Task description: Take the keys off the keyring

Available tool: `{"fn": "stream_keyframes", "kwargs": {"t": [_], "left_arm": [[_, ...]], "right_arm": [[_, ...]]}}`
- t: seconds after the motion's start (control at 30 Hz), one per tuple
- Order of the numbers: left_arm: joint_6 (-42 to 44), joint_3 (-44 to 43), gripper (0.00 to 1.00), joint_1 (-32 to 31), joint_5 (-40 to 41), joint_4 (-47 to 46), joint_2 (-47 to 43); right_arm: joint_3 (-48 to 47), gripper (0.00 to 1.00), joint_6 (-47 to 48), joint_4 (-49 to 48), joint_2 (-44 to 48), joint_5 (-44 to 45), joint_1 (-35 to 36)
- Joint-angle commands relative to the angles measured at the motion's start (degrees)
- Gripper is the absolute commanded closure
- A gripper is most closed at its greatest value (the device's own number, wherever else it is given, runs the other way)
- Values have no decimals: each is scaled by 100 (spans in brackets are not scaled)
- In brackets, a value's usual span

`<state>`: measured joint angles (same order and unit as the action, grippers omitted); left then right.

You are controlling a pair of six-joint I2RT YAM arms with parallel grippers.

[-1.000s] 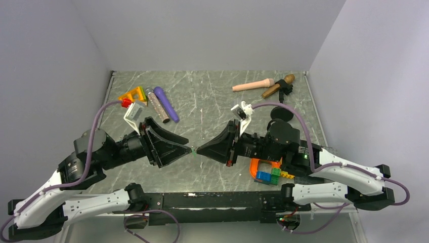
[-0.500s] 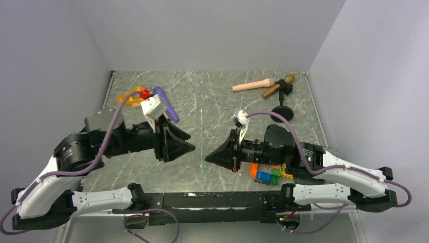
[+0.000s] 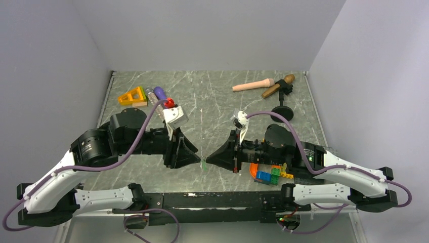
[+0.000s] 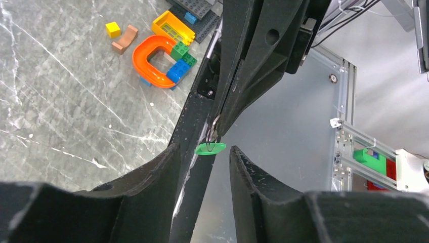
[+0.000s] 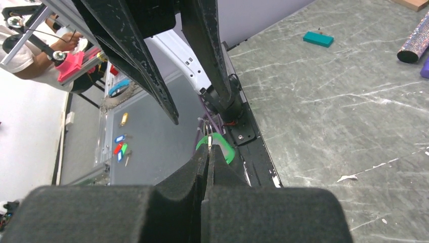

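Note:
My right gripper [image 3: 207, 157] is shut on a small metal keyring [image 5: 207, 132], held above the table's near edge. The bright green key [image 4: 210, 148] hangs from the keyring [image 4: 213, 132] and also shows in the top view [image 3: 203, 164] and the right wrist view [image 5: 223, 147]. My left gripper [image 3: 199, 157] is open, tip to tip with the right one. In the left wrist view its gap [image 4: 205, 150] is just under the green key, with no touch that I can see. The teal key [image 5: 318, 38] lies loose on the table.
Coloured bricks with an orange arch [image 3: 263, 169] lie by the right arm. A purple cylinder [image 3: 160, 92], a glitter tube [image 5: 412, 46] and an orange-yellow triangle [image 3: 132, 96] are at the back left. A peach handle [image 3: 253, 85] and a microphone [image 3: 278, 86] are at the back right.
The left gripper has moved down a little. It is still open, at the right gripper's tip. The right gripper still holds the keyring with the green key.

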<state>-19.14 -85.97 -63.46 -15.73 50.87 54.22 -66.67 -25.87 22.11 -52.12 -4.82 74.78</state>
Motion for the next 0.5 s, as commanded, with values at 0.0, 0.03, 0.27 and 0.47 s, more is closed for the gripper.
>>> {"fn": "stream_keyframes", "kwargs": {"t": [0.0,0.03,0.27,0.47], "left_arm": [[68,73,56,9,-295,-235,41],[64,92,57,8,-325,-264,57],[12,157,69,14,-378,-415,115],[-78,293,97,17,-394,-641,57]], "right_arm": [[-306,100,95,-100,31,-79,-10],[-314,100,99,-108,27,-80,-7],[-346,100,99,-143,-24,-155,-5],[-352,100,92,-193,-57,-164,-8]]}}
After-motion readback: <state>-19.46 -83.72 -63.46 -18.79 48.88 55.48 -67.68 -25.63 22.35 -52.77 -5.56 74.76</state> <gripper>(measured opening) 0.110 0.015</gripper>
